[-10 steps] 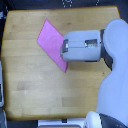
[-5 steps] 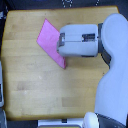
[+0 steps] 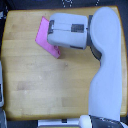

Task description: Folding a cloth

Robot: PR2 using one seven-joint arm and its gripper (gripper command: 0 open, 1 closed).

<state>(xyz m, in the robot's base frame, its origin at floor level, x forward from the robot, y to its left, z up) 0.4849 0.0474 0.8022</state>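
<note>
The pink-magenta cloth lies partly gathered up on the wooden tabletop, toward the far part at the exterior view's left. Only its left strip and a lower corner near the middle show. The rest is hidden under my gripper, a grey and white block that hangs directly over the cloth, pointing to the exterior view's left. Its fingertips are blurred against the cloth, so whether they are open or shut on the fabric does not show.
My white arm runs from the bottom right up along the exterior view's right side and bends over the table. Dark edges and grey equipment border the table at the left.
The gripper has moved toward the exterior view's left and slightly farther back, covering more of the cloth. The cloth's visible part has shrunk.
</note>
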